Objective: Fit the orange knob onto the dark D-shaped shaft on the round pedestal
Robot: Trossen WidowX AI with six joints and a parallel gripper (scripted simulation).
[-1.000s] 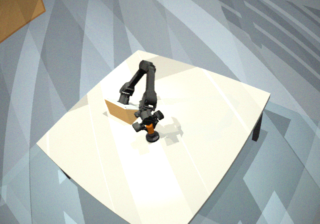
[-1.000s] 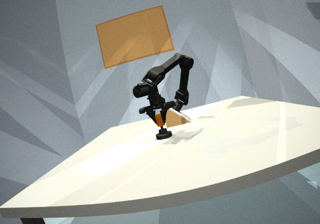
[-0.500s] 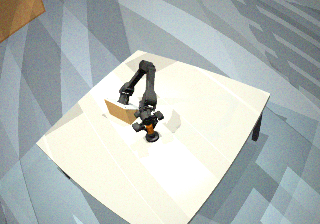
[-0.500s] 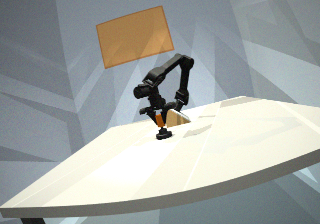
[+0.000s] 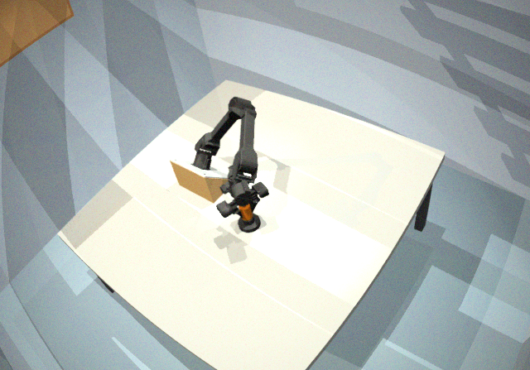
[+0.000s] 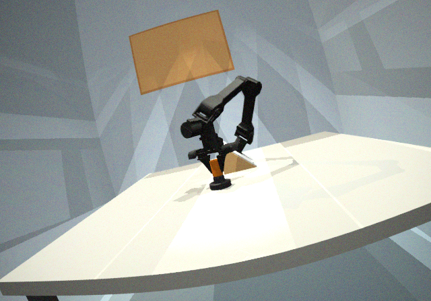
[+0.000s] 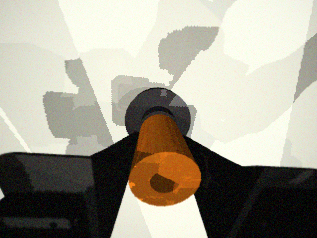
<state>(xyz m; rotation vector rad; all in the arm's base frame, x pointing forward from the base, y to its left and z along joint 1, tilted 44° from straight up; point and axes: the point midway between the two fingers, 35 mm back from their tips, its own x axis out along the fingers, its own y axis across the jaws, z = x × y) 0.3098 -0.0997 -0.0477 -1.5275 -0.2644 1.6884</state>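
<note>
The orange knob [image 5: 246, 213] [image 6: 215, 168] [image 7: 188, 171] stands upright over the round dark pedestal [image 5: 249, 229] [image 6: 220, 186] [image 7: 134, 116]. Its lower end meets the pedestal's narrower raised collar in the exterior view, and no bare shaft shows between them; a very small gap could not be told. My gripper [image 5: 245, 210] [image 6: 216, 171] [image 7: 159, 137] is shut on the knob, one finger on each side. In the wrist view the hole in the knob's top face shows dark, with a straight edge at its upper right. The shaft is hidden.
The arm's base stands behind the pedestal beside a wooden-sided box [image 5: 195, 183] [image 6: 238, 162] with a pale top. An orange translucent panel [image 5: 30, 11] [image 6: 180, 52] shows in the background. The pedestal stands on the pale table [image 5: 171, 281] [image 6: 243, 235].
</note>
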